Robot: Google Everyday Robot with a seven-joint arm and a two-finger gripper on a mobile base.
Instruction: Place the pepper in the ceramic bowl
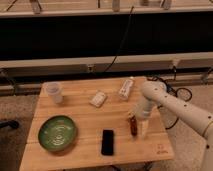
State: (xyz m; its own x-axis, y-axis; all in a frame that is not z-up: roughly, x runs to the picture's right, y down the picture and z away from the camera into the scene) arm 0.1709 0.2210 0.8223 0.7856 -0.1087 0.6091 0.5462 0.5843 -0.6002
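Note:
A dark red pepper (133, 126) lies on the wooden table (85, 117) near its right front. My gripper (138, 125) hangs on the white arm directly at the pepper, reaching down to the tabletop beside it. A green ceramic bowl (57, 133) sits at the table's front left, far from the gripper.
A black phone (107, 142) lies in front, left of the pepper. A clear plastic cup (54, 92) stands at the back left. A white packet (98, 99) and a white bottle (126, 88) lie at the back middle. Cables hang off the right edge.

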